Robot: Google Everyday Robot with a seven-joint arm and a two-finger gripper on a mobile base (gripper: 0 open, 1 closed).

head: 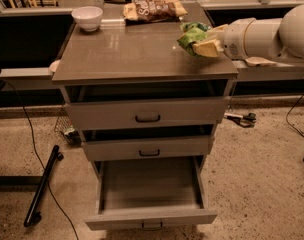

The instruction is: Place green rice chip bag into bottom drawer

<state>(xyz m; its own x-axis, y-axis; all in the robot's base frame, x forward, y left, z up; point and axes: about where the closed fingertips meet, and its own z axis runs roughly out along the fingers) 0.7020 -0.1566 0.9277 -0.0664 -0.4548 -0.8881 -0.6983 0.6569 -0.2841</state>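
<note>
The green rice chip bag (191,35) is held in the air just above the right front part of the cabinet top (137,49). My gripper (202,43) reaches in from the right on a white arm and is shut on the bag. The bottom drawer (151,191) is pulled wide open below, its inside bare, its front panel (152,219) near the bottom edge of the view. The two upper drawers (147,115) with dark loop handles stand slightly ajar.
A white bowl (87,18) sits at the back left of the top. A brown-and-tan snack bag (154,9) lies at the back centre. A black stand leg (42,184) and cables lie on the floor at left. Tools (239,118) lie on the floor at right.
</note>
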